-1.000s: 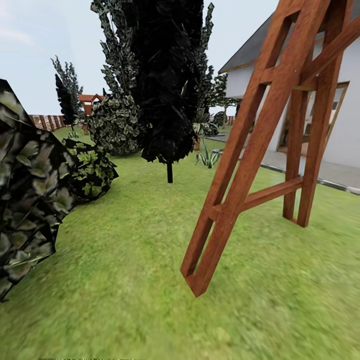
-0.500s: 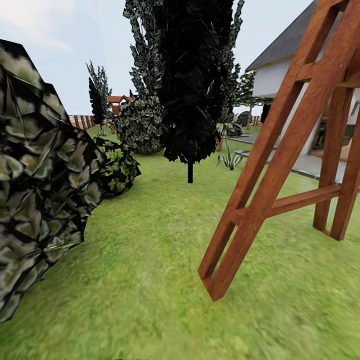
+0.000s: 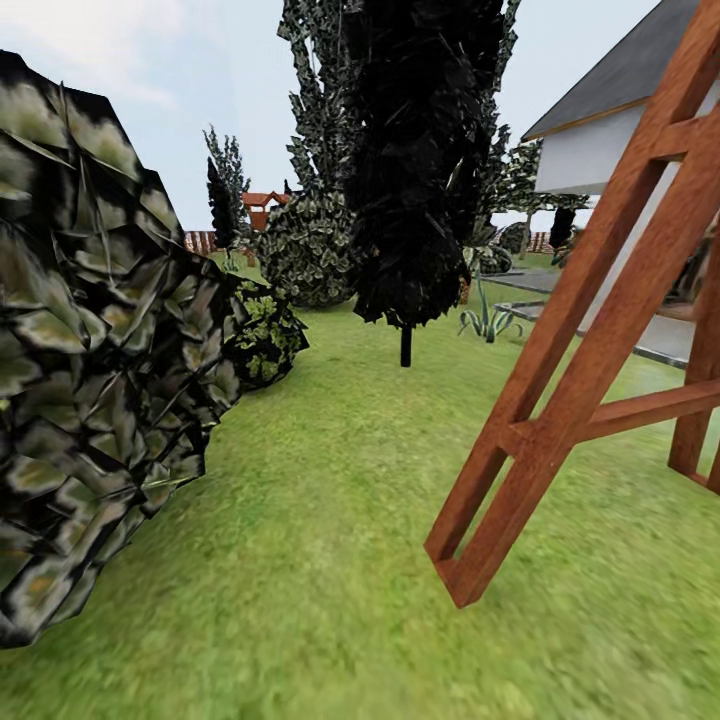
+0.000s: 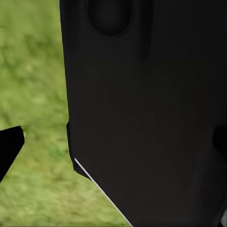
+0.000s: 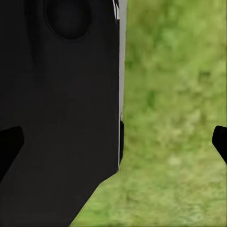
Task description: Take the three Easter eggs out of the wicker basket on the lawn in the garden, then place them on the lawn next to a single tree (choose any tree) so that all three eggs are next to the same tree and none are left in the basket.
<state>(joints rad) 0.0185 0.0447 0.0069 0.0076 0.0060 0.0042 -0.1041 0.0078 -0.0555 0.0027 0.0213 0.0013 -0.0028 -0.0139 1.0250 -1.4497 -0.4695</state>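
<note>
Spreading across the head view is the bright green, patchy lawn (image 3: 300, 560), its grass texture blurred and mottled with yellowish flecks. A big blocky mass of dark green foliage with pale flecks (image 3: 90, 360) crowds the lawn's left edge, faceted like crumpled paper, and a smaller round bush with yellow-green leaves (image 3: 262, 335) sits just beyond it. Farther back stands a near-black-leaved tree on a thin dark trunk (image 3: 420, 170), with a rounded grey-green shrub (image 3: 310, 250) beside it and a spiky pale plant (image 3: 488, 322) near a grey paved strip. On the right, a reddish-brown wooden A-frame of flat planks (image 3: 560, 400) plants its foot in the grass. Behind it rises a white house with a grey roof (image 3: 610, 130), and a brown slatted fence (image 3: 200, 241) runs along the far edge under pale sky. No writing can be read anywhere.

In both wrist views a smooth matt black robot body panel (image 4: 151, 113) blocks much of the frame above blurred grass. Dark finger tips (image 5: 220, 142) sit at opposite frame edges in each, so both grippers stand apart, holding nothing. The eggs and basket cannot be placed from these pictures.
</note>
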